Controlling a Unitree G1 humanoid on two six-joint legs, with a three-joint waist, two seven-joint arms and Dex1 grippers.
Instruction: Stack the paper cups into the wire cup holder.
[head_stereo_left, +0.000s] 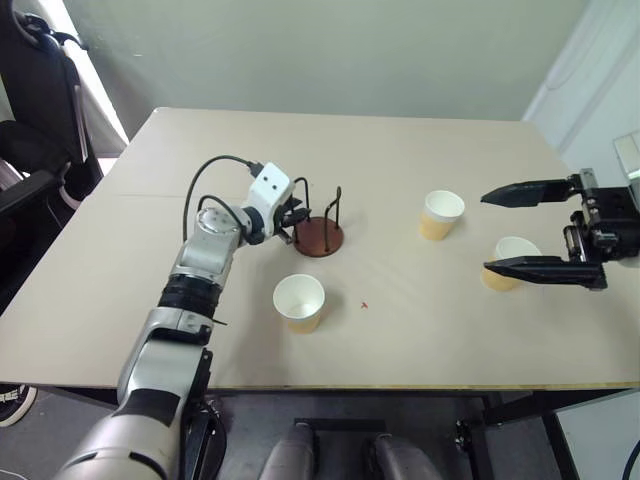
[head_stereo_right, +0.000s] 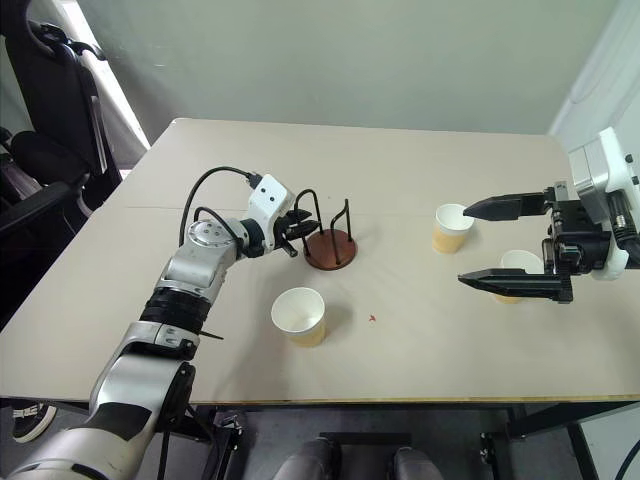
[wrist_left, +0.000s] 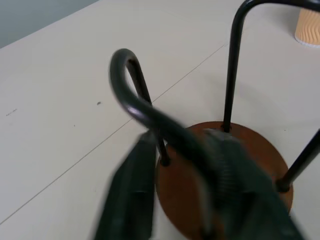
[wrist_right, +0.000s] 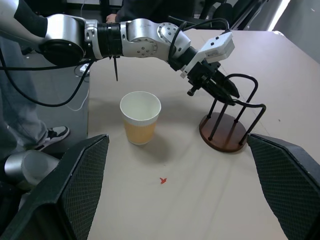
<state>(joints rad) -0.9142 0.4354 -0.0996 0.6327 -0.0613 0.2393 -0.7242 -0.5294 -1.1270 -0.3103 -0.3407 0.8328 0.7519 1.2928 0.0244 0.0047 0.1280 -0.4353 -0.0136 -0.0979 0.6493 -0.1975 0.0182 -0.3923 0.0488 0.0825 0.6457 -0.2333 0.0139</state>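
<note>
Nearby, small red speck (head_stereo_left: 366, 305) on table (head_stereo_left: 420, 170), office chair (head_stereo_left: 35, 95) beside

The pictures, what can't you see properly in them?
- Left wrist view: the left gripper fingers at the wire cup holder are blurred, so a firm grip is unclear.
- Left eye view: one paper cup sits partly behind the right gripper.
- Small red speck on the table: too small to identify.

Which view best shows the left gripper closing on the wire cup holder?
Left wrist view: the left gripper is closing on a loop of the wire cup holder, close up. Both eye views and the right wrist view show it small, from farther off.
</note>
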